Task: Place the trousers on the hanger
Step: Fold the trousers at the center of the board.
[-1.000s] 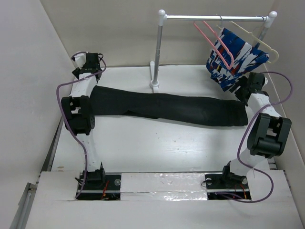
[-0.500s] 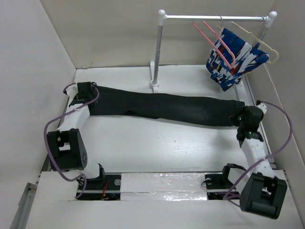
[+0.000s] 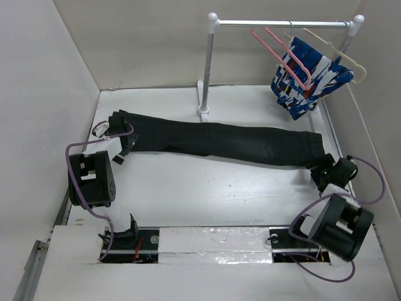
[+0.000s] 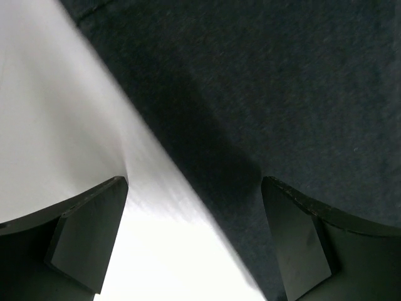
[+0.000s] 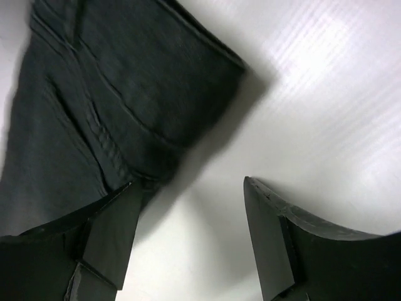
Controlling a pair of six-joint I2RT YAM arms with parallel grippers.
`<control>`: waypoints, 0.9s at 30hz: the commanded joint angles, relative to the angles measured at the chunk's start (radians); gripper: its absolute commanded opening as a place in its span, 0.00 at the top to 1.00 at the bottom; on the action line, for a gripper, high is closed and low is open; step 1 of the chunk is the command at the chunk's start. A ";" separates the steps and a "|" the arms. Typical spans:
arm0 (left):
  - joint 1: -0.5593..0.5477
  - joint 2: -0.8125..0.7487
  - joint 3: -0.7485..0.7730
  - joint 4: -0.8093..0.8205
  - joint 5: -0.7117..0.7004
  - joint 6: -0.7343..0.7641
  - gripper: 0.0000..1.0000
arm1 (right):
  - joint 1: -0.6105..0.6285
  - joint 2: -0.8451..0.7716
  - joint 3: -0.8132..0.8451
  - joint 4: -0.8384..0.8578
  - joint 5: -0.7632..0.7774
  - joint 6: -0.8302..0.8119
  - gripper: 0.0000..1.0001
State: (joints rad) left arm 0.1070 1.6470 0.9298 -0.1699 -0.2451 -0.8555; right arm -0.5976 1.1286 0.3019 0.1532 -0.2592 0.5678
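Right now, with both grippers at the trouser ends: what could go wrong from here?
1. Both grippers are open, holding nothing. The left gripper straddles only the edge of the trousers; a pinch there may slip.
2. The right gripper sits mostly over bare table beside the cloth's corner; closing may miss.
3. The pink hanger hangs close beside the patterned garment; reaching for it could snag that.
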 commanded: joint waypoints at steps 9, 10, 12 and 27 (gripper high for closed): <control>0.007 0.145 0.093 0.067 0.041 -0.033 0.27 | -0.007 0.399 0.057 0.330 -0.187 0.136 0.66; 0.007 0.152 0.105 0.070 0.038 -0.034 0.43 | -0.007 0.399 0.060 0.329 -0.167 0.147 0.75; 0.007 0.168 0.112 0.070 0.020 -0.030 0.75 | 0.031 0.381 0.063 0.333 -0.158 0.152 0.95; 0.016 -0.001 0.118 -0.189 -0.379 0.055 1.00 | -0.004 0.013 0.011 0.062 -0.029 0.009 1.00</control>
State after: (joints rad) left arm 0.1108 1.7348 1.0653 -0.2817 -0.4652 -0.8223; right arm -0.5480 1.2396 0.3119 0.2996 -0.3660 0.6697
